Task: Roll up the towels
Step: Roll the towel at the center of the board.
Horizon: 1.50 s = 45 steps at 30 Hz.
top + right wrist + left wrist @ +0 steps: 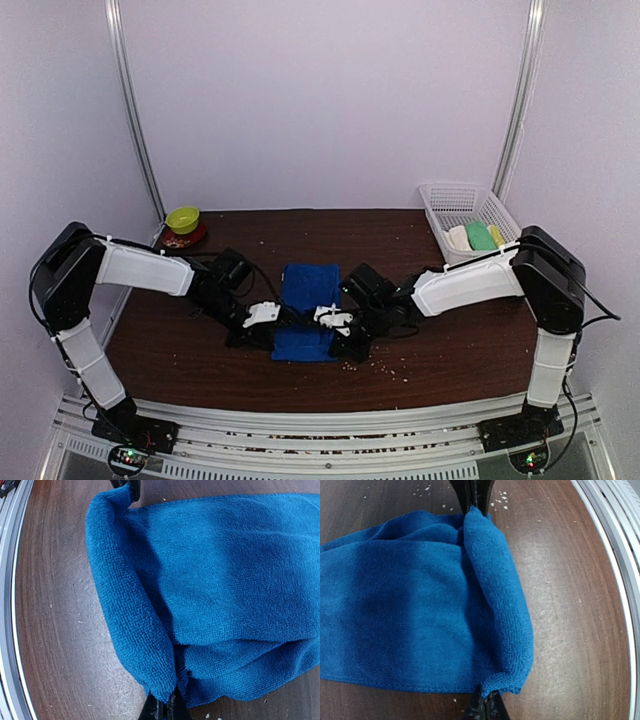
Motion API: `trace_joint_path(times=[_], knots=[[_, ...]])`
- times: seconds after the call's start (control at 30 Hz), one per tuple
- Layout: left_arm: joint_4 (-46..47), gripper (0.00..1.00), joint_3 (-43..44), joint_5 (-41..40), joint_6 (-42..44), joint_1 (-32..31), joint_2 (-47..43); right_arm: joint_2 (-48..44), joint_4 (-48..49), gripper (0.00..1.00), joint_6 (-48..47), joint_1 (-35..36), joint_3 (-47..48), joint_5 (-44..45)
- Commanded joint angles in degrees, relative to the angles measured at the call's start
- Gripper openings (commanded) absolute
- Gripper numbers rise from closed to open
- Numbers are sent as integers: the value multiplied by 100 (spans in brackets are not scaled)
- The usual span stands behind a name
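1. Nearest the wrist lenses: near end of blue towel [420, 605], turned over on itself into a thick rounded fold [502, 605] running across the full width of the cloth.
2. Clamped tight on one end of that fold: left gripper [484, 702], fingers pressed together with terry cloth pinched between them.
3. Clamped tight on the opposite end of the same fold: right gripper [167, 702], likewise closed on the cloth.
4. Spread flat beyond the fold: remainder of blue towel, lying lengthwise away from the arm bases at the middle of the table [450, 340]. Doubled, slightly bunched layers along the edge on the right-gripper side.
5. Reaching inward and low from either side: left arm [140, 268] and right arm [465, 282], wrists facing each other across the near end of the towel.
6. Scattered over the dark wood surface, densest just beside the towel's near end: pale crumbs [385, 370].
7. Standing at the far right corner, well apart from the towel: white mesh basket [470, 200], holding pale, green and yellow items [480, 236]; kinds not discernible.
8. Standing at the far left edge: green bowl [183, 218] on a dark red saucer [190, 240].
9. Fixed along the near table edge: aluminium rail [320, 420], carrying both arm bases.
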Motion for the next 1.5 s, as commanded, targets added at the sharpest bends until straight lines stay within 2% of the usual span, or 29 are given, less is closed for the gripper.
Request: trace_joint_path(times=[0.0, 0.43, 0.6, 0.8, 0.93, 1.0, 1.13, 1.3, 1.47], knots=[[312, 0, -29, -220, -264, 115, 146, 129, -159, 0, 246, -174, 29, -119], [340, 0, 79, -539, -610, 213, 490, 480, -726, 1, 597, -362, 552, -551], [373, 0, 74, -283, -626, 655, 102, 655, -832, 0, 752, -447, 610, -641], [423, 25, -34, -37, -388, 958, -604, 695, -837, 0, 910, -480, 649, -725], [408, 52, -70, 351, -241, 934, -910, 730, -909, 0, 1039, -510, 719, -788], [412, 56, -29, 290, -258, 817, -926, 742, -948, 0, 1114, -524, 765, -777], [533, 74, -4, 6, -398, 561, -803, 758, -932, 0, 1254, -554, 817, -819], [811, 77, -57, -440, -665, 164, -520, 771, -864, 0, 1343, -614, 822, -986], [805, 74, 252, -416, -1078, 88, -112, 820, -889, 0, 1351, -616, 835, -1009]])
